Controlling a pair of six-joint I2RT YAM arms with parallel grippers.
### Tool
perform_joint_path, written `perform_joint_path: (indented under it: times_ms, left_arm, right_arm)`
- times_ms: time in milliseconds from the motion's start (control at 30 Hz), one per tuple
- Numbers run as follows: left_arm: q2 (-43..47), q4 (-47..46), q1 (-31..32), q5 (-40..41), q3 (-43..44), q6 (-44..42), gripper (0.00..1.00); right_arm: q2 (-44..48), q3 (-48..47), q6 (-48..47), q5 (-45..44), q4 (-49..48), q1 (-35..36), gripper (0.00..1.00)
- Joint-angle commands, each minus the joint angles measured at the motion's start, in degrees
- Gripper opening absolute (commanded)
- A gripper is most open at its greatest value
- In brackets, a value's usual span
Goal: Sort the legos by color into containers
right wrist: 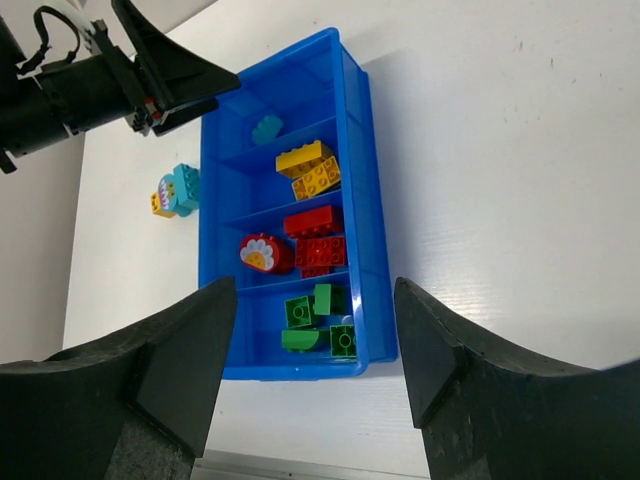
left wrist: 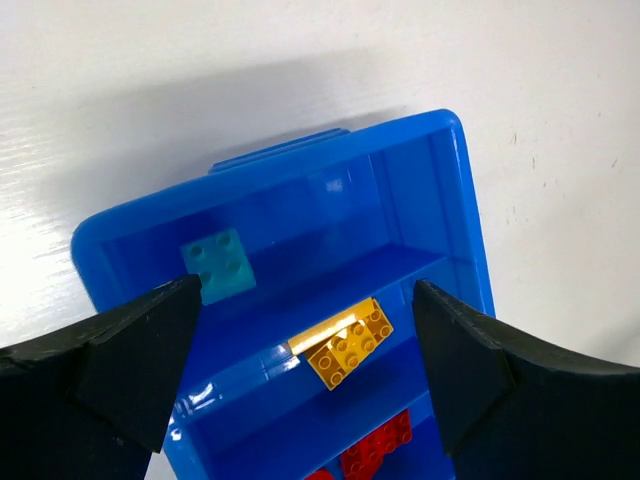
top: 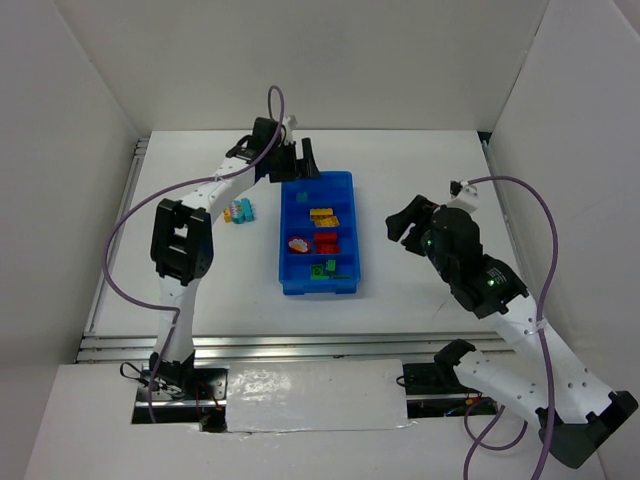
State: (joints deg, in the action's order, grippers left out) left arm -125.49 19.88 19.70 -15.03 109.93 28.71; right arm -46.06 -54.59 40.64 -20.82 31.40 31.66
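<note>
Here, the left gripper (top: 300, 160) hangs over the far end of the blue tray (top: 318, 288), its black jaws spread wide with nothing between them. Directly beneath it, a single teal brick (left wrist: 218, 265) lies flat in the tray's farthest compartment. The next compartment toward the arms holds yellow bricks (top: 322, 216), lying close together. The third holds red bricks (top: 325, 241) and, beside them, a round red piece (right wrist: 262, 254) with a white flower face. The nearest compartment holds green bricks (top: 322, 268). Outside the tray, near its left wall toward the far end, a small cluster of teal and orange bricks (top: 239, 211) sits on the white table (top: 420, 160). The right gripper (top: 408, 225) is poised well to the right of the tray, about level with its middle, jaws parted and gripping nothing.
</note>
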Motion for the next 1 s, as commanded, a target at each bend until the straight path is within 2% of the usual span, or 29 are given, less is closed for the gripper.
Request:
perform_joint_path:
  times_ms: [0, 100, 133, 233, 267, 400, 533, 667, 967]
  left_arm:
    - [5.78, -0.90, 0.34, 2.35, 1.69, -0.32, 0.99]
    - [9.12, 3.92, -0.10, 10.16, 2.83, 0.82, 0.99]
    - [9.82, 6.11, -0.80, 17.85, 3.10, 1.69, 0.99]
    - [11.41, 16.48, -3.43, 31.05, 3.98, 6.61, 0.99]
    - [12.02, 19.64, -4.31, 32.15, 3.02, 7.75, 1.00]
    - [13.52, 21.60, -8.10, 33.13, -2.52, 7.15, 0.99]
    - [10.64, 22.39, -11.09, 29.80, -5.25, 3.47, 0.99]
    - [5.62, 22.58, -12.23, 24.62, -4.02, -0.84, 1.00]
    - [0.34, 22.04, -12.41, 23.11, -1.91, -1.55, 1.00]
  right_arm:
    - [-0.87, -1.22, -1.44, -0.81, -0.72, -0.46, 0.72]
    - [-2.10, -1.92, -2.41, 0.68, -1.69, -0.37, 0.72]
    - [-2.80, -2.10, -2.85, 1.30, -1.95, -0.37, 0.72]
    - [-4.29, -2.72, -4.08, 3.32, -2.48, -0.37, 0.72]
    - [-4.47, -2.80, -4.25, 3.76, -2.66, -0.46, 0.72]
    - [-5.35, -2.37, -4.43, 5.26, -3.71, -0.46, 0.72]
    - [-6.23, -2.37, -4.35, 7.02, -4.50, -0.46, 0.72]
    - [-6.93, -2.28, -4.43, 8.95, -4.94, -0.46, 0.72]
    - [-5.97, -1.40, -4.52, 9.57, -4.15, -0.46, 0.72]
